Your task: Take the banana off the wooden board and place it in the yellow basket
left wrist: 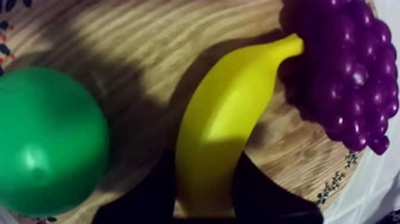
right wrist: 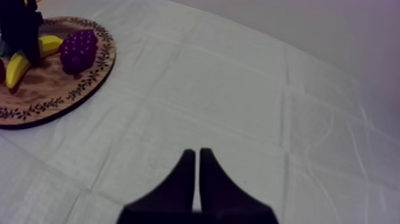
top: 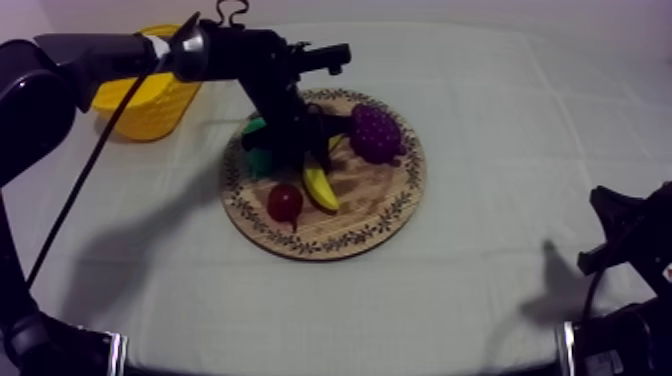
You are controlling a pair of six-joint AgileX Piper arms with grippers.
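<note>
Gripping the banana (left wrist: 232, 113) with the left gripper (left wrist: 205, 159), around its middle, flat on the wooden board (left wrist: 137, 42), with grapes (left wrist: 345, 71) against the far tip and a pear (left wrist: 47, 140) beside one finger (left wrist: 149, 193). Might pivot or slip on lifting, even held near its centre, nudging the grapes. Closed on nothing with the right gripper (right wrist: 196, 156), over creased grey-white cloth (right wrist: 238, 89), pale wall (right wrist: 357, 30) beyond.

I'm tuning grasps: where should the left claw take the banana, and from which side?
Across its thick middle, from above: the banana lies flat on the wooden board, bare wood on both long sides there, while its tip lies by the grapes.
</note>
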